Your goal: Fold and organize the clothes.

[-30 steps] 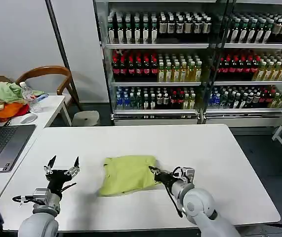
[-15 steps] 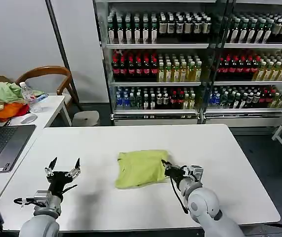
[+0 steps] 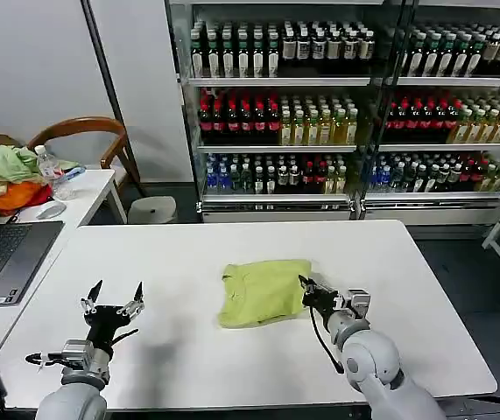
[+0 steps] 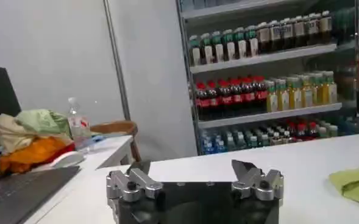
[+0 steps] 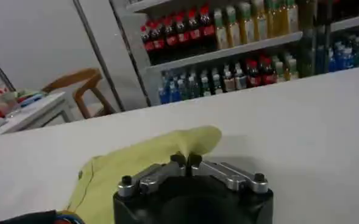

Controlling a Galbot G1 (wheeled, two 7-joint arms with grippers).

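The T-shirt [image 3: 264,291] has travelled across the white table [image 3: 188,254] toward 3 o'clock, from left of centre to roughly centre. The right gripper [image 3: 305,293], fingertips pinched on the shirt's 3 o'clock edge, has moved the same way with it. The folded bundle now appears more compact.

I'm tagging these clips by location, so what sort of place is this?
Probably a shop-style demo or lab space: glass-fronted drink shelves packed with bottles stand behind the white table, and a side desk holds a laptop and a heap of garments.
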